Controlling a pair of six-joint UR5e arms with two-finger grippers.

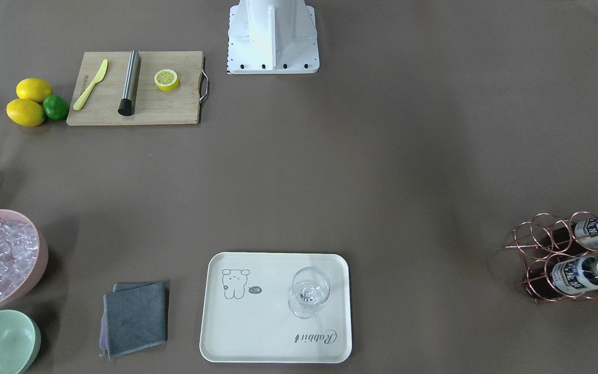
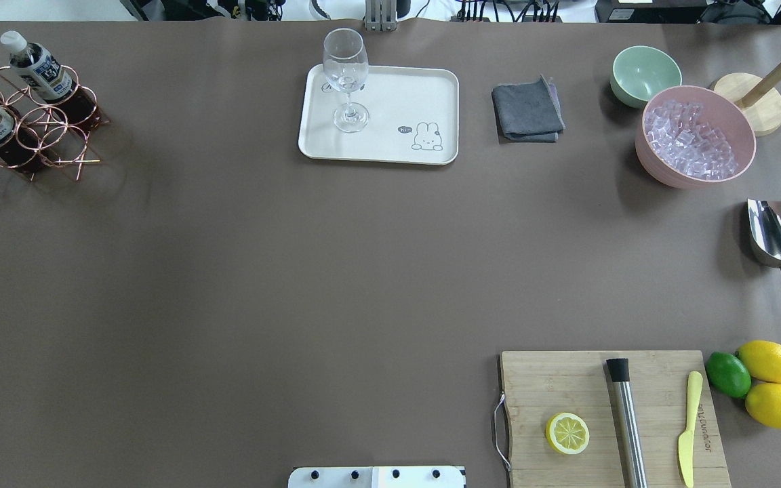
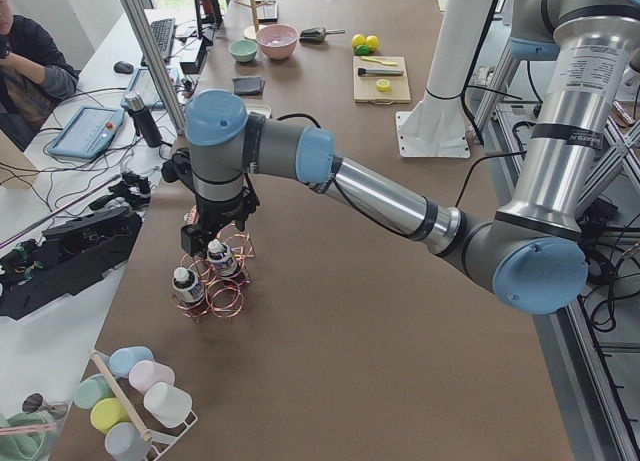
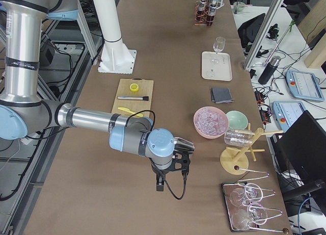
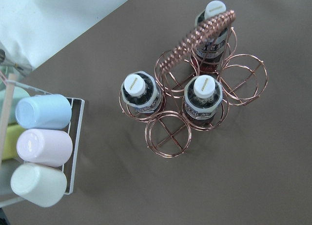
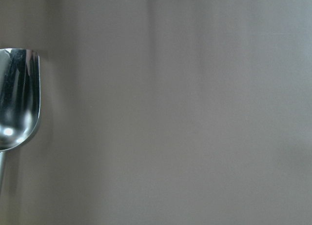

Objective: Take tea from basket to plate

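Note:
Three tea bottles with white caps stand in the copper wire basket [image 5: 168, 134]: one [image 5: 140, 91] at the left, one [image 5: 204, 93] in the middle, one [image 5: 213, 25] beside the handle. The basket [image 2: 45, 132] sits at the table's far left corner in the overhead view. The cream plate [image 2: 404, 102] lies at the far middle and carries a wine glass [image 2: 346, 74]. My left gripper [image 3: 200, 239] hangs just above the bottles; it is open. My right gripper [image 4: 170, 174] hovers over bare table near the scoop; it is open too.
A wooden cutting board [image 2: 607, 413] holds a lemon half, a yellow knife and a steel muddler. Lemons and a lime [image 2: 760, 376], a metal scoop [image 2: 777, 237], a pink ice bowl [image 2: 695, 135], a green bowl [image 2: 645, 74] and a grey cloth [image 2: 527, 112] lie on the right. Pastel cups [image 5: 41, 147] sit beside the basket.

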